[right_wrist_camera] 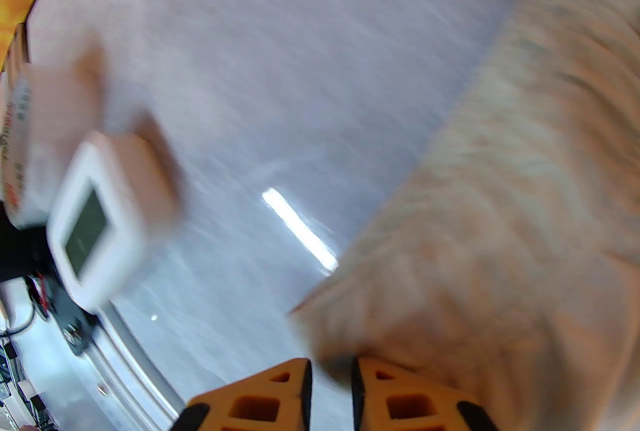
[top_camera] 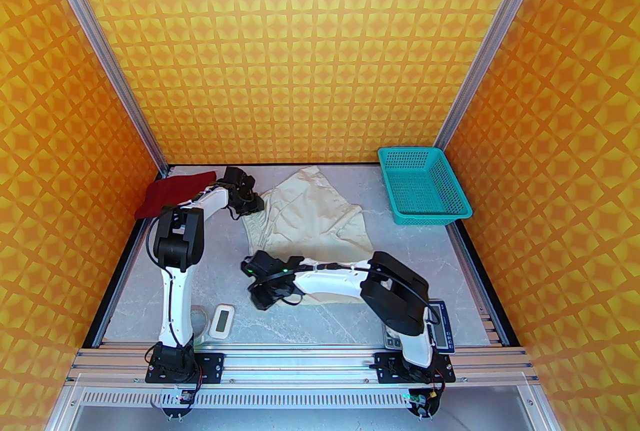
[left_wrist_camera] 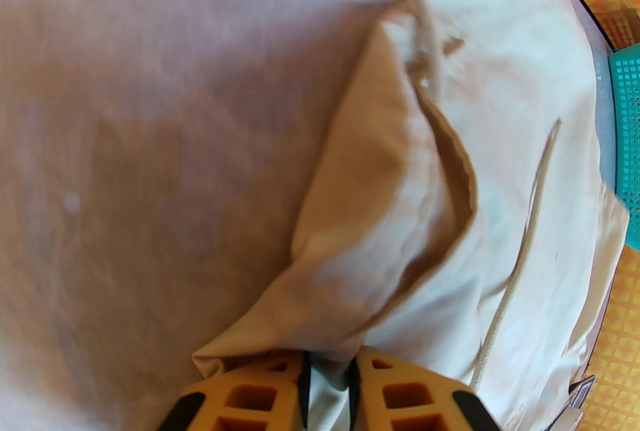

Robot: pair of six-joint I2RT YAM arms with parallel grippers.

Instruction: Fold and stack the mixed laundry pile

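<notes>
Presently: shorts (top_camera: 310,213), cream, spread mid-table.
Left gripper (left_wrist_camera: 327,364): jaws narrow, pinching the far waistband corner.
Right gripper (right_wrist_camera: 330,369): jaws narrow, apparently pinching the near corner; view blurred.
Risks: a thin pinch could slip out on lifting; an uneven pull would skew the fold; the drawstring (left_wrist_camera: 520,239) may snag.
Surrounds: shirt (top_camera: 170,196), red, back-left corner behind the left arm; basket (top_camera: 432,217), back right, apart from the shorts; timer (top_camera: 221,319), near the right gripper, a likely obstacle; scale (top_camera: 442,324) by the right base.
</notes>
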